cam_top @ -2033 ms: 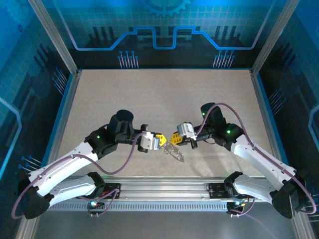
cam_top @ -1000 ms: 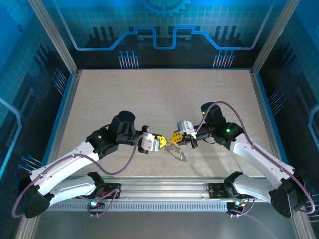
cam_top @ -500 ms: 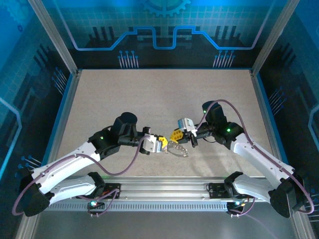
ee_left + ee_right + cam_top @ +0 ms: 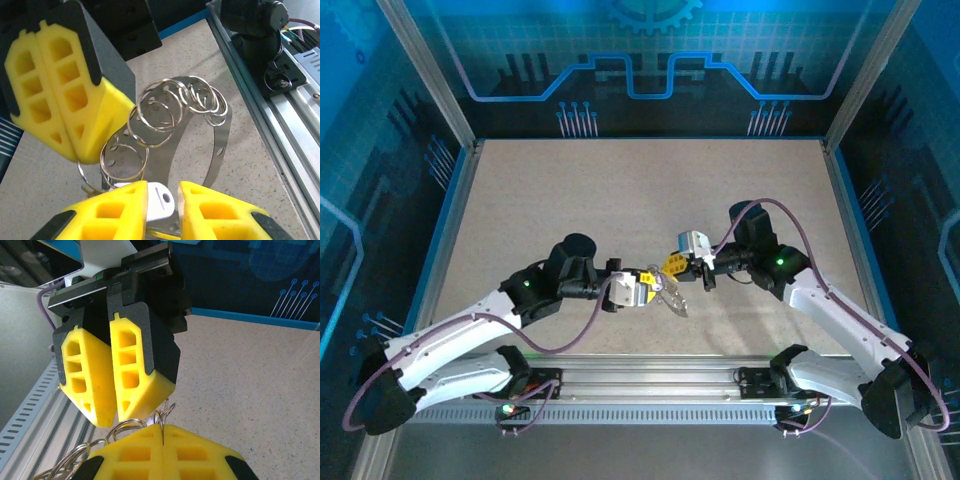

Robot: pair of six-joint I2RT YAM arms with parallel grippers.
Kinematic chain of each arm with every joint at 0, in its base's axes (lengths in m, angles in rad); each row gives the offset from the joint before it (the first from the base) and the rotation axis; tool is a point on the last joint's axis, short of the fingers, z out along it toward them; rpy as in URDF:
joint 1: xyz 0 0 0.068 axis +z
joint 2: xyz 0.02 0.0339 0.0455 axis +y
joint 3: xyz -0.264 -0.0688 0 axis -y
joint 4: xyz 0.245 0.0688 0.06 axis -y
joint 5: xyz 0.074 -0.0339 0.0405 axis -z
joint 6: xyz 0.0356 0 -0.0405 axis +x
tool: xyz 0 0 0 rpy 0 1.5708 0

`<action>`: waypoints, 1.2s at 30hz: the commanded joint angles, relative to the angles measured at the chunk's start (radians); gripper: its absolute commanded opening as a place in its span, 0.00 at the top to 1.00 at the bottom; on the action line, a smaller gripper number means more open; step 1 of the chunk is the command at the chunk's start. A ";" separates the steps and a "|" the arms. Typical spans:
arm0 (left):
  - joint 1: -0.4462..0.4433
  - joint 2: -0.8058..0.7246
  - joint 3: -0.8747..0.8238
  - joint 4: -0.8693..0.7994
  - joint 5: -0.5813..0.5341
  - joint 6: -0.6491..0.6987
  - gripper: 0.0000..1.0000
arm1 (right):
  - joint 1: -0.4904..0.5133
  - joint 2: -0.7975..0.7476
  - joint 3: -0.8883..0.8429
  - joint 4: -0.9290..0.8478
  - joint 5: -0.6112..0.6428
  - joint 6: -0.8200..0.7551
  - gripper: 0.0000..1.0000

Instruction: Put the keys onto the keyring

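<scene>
From above, the left gripper (image 4: 650,285) and right gripper (image 4: 673,268) meet toward 6 o'clock on the table (image 4: 620,190), the right at 1 o'clock from the left. The keyring (image 4: 673,300) hangs between them. In the left wrist view, a key (image 4: 160,196) sits between the left fingers, at 6 o'clock below the keyring.

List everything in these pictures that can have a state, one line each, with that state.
left gripper: jaws slightly apart, pale key between them.
right gripper: shut on one of the split rings.
pale key: in the left gripper's gap, grip unclear.
keyring: perforated metal band bent in a loop, carrying the rings.
split rings: strung along the keyring.
</scene>
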 commanded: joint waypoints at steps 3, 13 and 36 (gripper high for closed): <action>-0.005 -0.076 -0.062 0.123 -0.066 -0.128 0.66 | -0.010 -0.033 -0.020 0.056 -0.011 0.008 1.00; 0.006 -0.192 -0.103 0.170 -0.176 -0.307 0.63 | 0.004 -0.084 -0.064 0.101 0.011 -0.026 1.00; 0.006 -0.017 -0.058 0.215 -0.043 -0.337 0.60 | 0.040 -0.076 -0.079 0.126 0.018 -0.063 1.00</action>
